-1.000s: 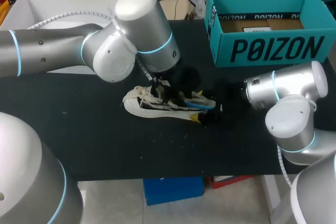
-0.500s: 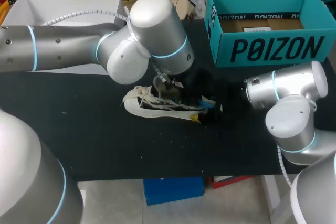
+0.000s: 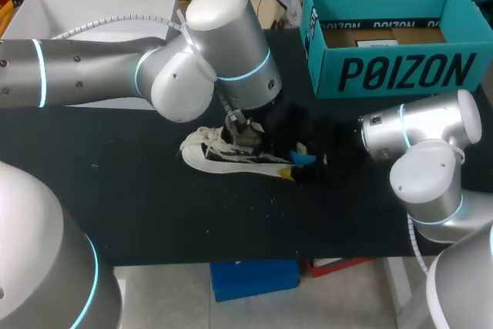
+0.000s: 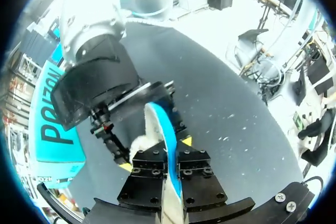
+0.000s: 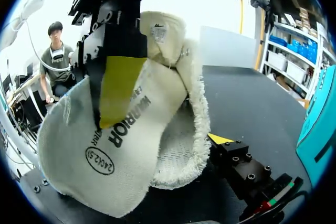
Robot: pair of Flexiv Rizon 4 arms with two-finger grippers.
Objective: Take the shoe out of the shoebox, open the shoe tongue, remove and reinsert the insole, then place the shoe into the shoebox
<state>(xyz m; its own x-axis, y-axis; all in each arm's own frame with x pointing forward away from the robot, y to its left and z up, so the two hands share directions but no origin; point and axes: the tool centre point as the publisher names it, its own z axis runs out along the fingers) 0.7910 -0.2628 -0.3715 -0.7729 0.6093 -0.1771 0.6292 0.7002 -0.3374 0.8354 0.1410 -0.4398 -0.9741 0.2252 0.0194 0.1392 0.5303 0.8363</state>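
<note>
Left gripper pinching insole at the shoe, mid-table.
Left gripper (image 4: 168, 153) clamped on the insole (image 5: 126, 148): white printed face, blue underside, held edge-on between both fingers, just above the white shoe (image 3: 223, 158). Shoe rests on the black table (image 3: 154, 206), toe left, heel right. Right gripper (image 3: 310, 162) sits at the heel end; its jaws are open. Teal shoebox (image 3: 385, 75) stands open far right, well apart from the shoe.

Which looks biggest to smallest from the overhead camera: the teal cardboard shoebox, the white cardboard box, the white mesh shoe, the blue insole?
1-2. Teal cardboard shoebox and white cardboard box: about alike, the left arm hiding part of the latter.
3. White mesh shoe.
4. Blue insole, only a sliver showing.
</note>
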